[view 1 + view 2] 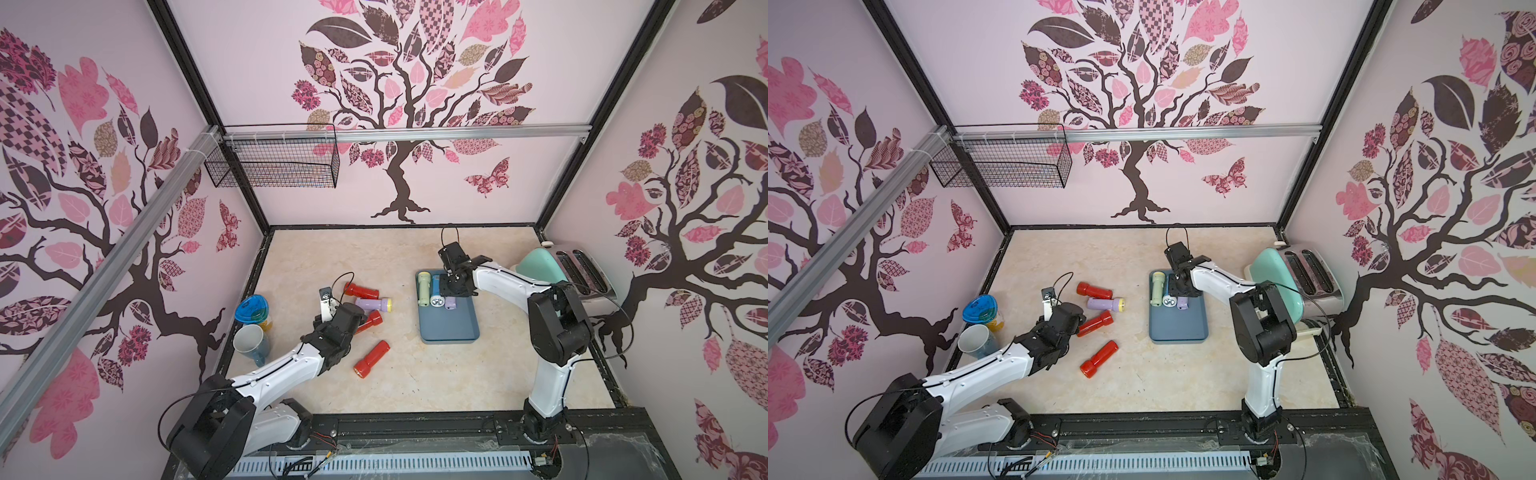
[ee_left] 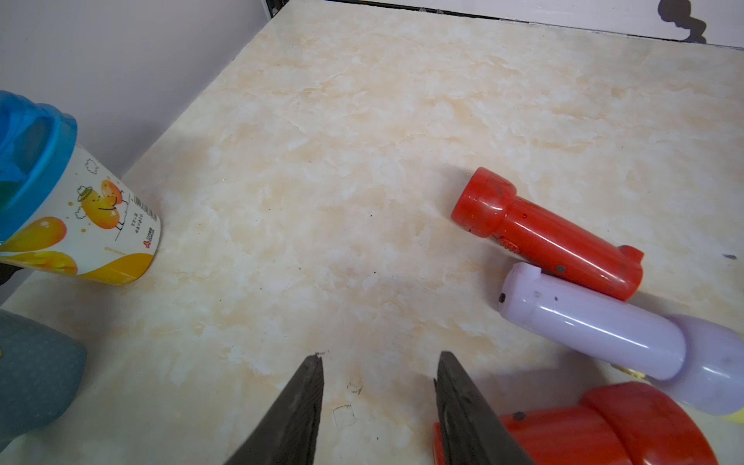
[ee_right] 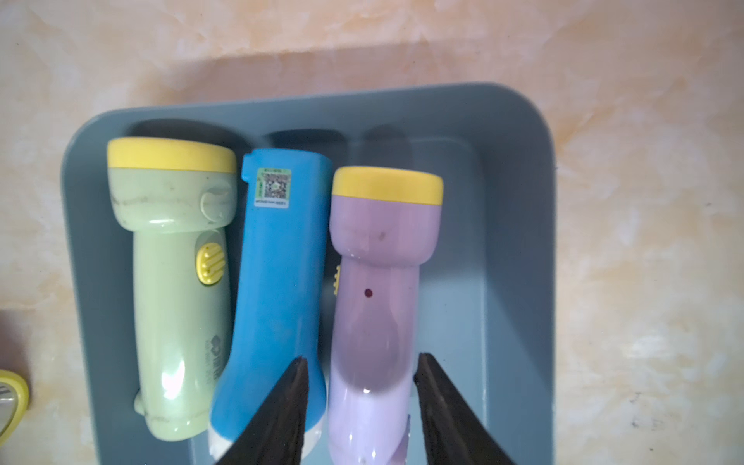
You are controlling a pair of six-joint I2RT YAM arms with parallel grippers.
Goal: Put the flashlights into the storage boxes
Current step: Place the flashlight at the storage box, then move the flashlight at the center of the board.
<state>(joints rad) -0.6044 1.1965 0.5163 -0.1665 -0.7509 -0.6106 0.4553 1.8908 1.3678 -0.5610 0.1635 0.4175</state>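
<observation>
The slate-blue storage box (image 1: 451,328) sits right of centre on the table. At its far end lie three flashlights side by side: pale green (image 3: 177,282), blue (image 3: 277,282) and lilac with a yellow head (image 3: 382,257). My right gripper (image 3: 362,356) hangs over the lilac one, open, its jaws straddling the handle with a small gap on each side. On the table left of the box lie three red flashlights (image 1: 360,289) (image 1: 371,321) (image 1: 372,359) and a lilac flashlight (image 1: 373,304). My left gripper (image 2: 381,354) is open over bare table, with a red flashlight (image 2: 604,430) just beside one jaw.
A blue-lidded cup (image 1: 252,309) and a grey-blue mug (image 1: 250,344) stand by the left wall, close to my left arm. A mint-green toaster (image 1: 552,266) fills the back right corner. A black wire basket (image 1: 274,162) hangs on the back wall.
</observation>
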